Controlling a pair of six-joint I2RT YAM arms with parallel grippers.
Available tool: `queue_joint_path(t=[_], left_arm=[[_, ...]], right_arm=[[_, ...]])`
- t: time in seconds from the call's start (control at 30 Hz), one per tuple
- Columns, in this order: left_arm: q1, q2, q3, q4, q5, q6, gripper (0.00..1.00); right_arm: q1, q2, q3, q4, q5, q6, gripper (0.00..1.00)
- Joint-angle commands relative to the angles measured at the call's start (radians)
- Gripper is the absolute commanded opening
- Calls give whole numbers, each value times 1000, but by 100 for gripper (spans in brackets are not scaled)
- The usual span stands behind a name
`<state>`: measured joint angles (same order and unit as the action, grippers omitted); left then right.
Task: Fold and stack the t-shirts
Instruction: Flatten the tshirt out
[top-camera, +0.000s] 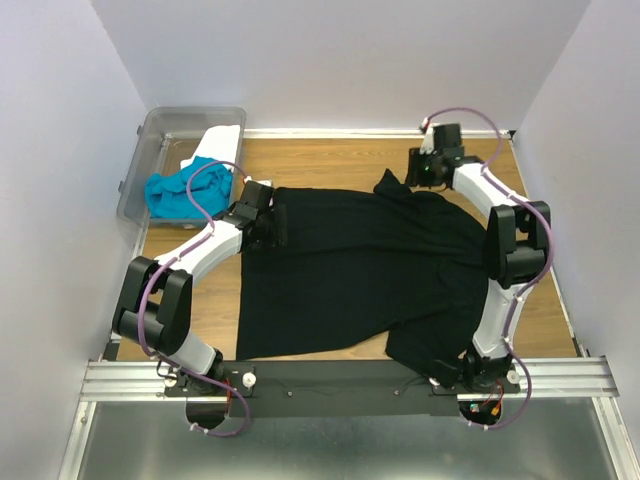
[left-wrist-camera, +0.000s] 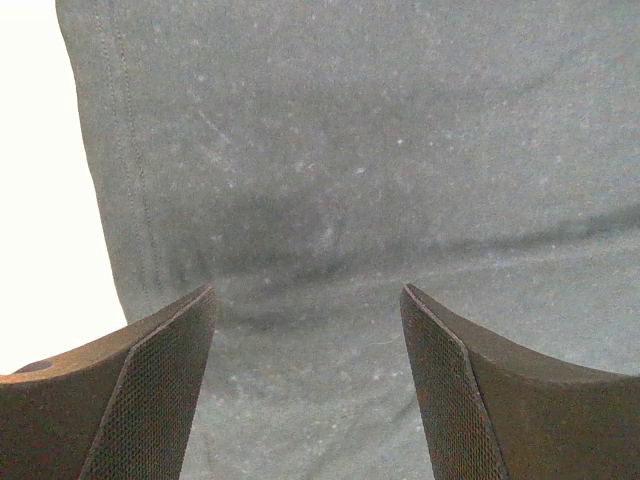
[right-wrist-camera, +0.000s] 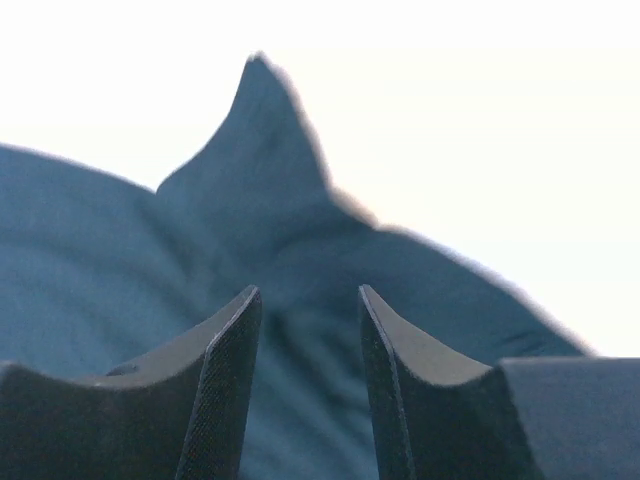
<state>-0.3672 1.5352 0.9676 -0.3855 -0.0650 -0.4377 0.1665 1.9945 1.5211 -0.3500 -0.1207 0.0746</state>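
Tabletop (top-camera: 330, 160): wooden, with bare boards showing along the far edge and down both sides.
Black t-shirt (top-camera: 350, 270): spread wide across the middle, one corner peaked up at far right.
Clear bin (top-camera: 135, 185): parked at the far-left corner.

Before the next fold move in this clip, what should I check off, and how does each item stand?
1. The black t-shirt lies spread on the table, unfolded: ok.
2. The left gripper is open over the shirt's left edge: ok.
3. The right gripper is open at the far sleeve's raised peak: ok.
4. Fingers touching cloth: on the right side, no; on the left side, cannot tell.
5. Shirt lying flat all over: not ok, its near right corner is rumpled.
6. The turquoise t-shirt and white t-shirt sit in the clear bin, away from the fold: ok.
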Motion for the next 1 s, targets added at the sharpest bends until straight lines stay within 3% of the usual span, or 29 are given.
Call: queue_joint_path(t=[0.0, 0.37, 0.8, 0.97], left_arm=[[-4, -23, -20, 27, -13, -1, 82], [-4, -9, -4, 14, -12, -1, 82], [-4, 23, 20, 11, -9, 1, 82], [-6, 29, 23, 10, -6, 5, 82]], right_arm=[[-25, 53, 109, 19, -79, -65, 52], [-82, 286, 313, 17, -273, -96, 49], [-81, 299, 255, 13, -338, -102, 47], [-82, 293, 238, 11, -329, -111, 42]])
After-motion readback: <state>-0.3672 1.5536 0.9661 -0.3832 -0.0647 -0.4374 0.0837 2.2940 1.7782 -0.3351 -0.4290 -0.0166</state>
